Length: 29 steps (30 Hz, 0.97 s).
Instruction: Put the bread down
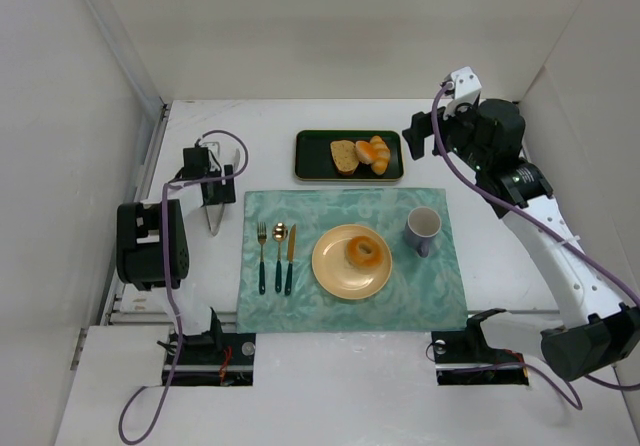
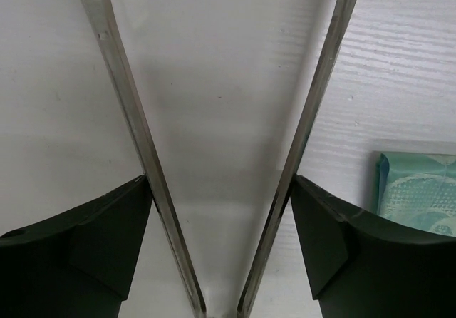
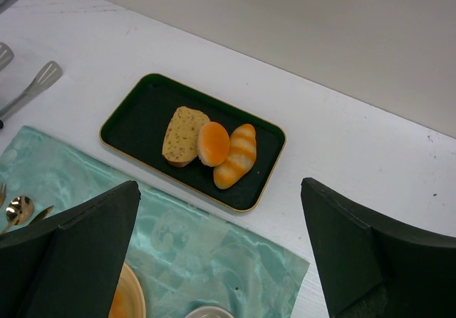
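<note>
**Bagel on Plate: Confirm Seating, Keep Tools Clear**

**Location of the bread.** The bagel (image 1: 365, 251) lies flat on the yellow plate (image 1: 325, 274), a little right of the plate's centre and inside its rim. The plate sits on the green placemat (image 1: 300, 301). Nothing touches the bagel. The placement looks complete, or very nearly so.

**Left gripper (image 2: 221, 182).** Its two dark fingers press on the outer faces of the tongs (image 1: 214, 216), one finger on each metal arm. The arms are spread in a V with nothing between them. The tongs are over bare table left of the placemat, well apart from the plate.

**Right gripper (image 3: 219, 190).** The fingers are spread wide and hold nothing. The gripper hangs to the right of the dark green tray (image 3: 128, 115), which carries a toast slice (image 3: 182, 136) and orange rolls (image 3: 231, 154).

**Procedure (judgement).**
1. Check that the bagel rests wholly inside the rim. No correction looks necessary.
2. Keep the grip on the tongs light, so the arms neither snap together nor slip.
3. Route any arm travel away from the mug (image 1: 423, 229) and the cutlery (image 1: 277, 256), both near the plate.
</note>
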### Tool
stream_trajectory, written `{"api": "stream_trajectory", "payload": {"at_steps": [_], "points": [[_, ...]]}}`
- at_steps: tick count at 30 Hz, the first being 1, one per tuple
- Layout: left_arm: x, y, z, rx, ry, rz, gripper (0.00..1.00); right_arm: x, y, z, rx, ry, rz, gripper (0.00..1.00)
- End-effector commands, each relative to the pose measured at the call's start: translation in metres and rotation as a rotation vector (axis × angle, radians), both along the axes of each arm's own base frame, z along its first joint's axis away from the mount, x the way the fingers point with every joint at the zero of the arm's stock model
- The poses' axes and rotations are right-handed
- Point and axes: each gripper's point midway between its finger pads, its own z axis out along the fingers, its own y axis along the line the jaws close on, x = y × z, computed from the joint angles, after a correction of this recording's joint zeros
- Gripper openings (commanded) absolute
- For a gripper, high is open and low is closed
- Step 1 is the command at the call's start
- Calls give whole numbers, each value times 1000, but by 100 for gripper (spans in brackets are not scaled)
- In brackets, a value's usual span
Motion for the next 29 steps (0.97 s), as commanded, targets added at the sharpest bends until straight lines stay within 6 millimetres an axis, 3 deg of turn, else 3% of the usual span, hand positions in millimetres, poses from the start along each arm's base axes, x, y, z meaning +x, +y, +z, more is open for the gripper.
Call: {"api": "stream_trajectory", "payload": {"at_steps": [1, 7, 10, 14, 15, 17, 18, 21, 22, 25, 28, 29], "points": [[7, 2, 8, -12, -8, 12, 76, -4, -3, 26, 37, -79, -6, 100], [9, 0, 13, -24, -19, 13, 83, -4, -3, 26, 37, -79, -6, 100], [14, -2, 36, -40, -72, 21, 89, -4, -3, 26, 37, -79, -6, 100], [20, -7, 93, -77, -209, 35, 100, -4, -3, 26, 37, -79, -6, 100], [19, -9, 123, -87, -284, 30, 100, -4, -3, 26, 37, -79, -6, 100], [15, -15, 151, -112, -357, 17, 100, -5, -1, 26, 38, -79, 3, 100], [13, -24, 178, -113, -423, -9, 100, -5, -1, 26, 38, -79, 3, 100], [2, -52, 203, -165, -493, -99, 100, -4, 1, 24, 37, -69, 12, 100], [-3, -63, 223, -195, -559, -132, 100, -5, -1, 27, 47, -66, 1, 100], [-18, -82, 242, -252, -621, -216, 100, -1, -7, 30, 54, -78, -41, 100], [-27, -92, 245, -276, -632, -262, 100, 0, -10, 31, 51, -80, -64, 100], [-32, -104, 256, -287, -664, -302, 100, 0, -8, 33, 57, -90, -50, 100]]}}
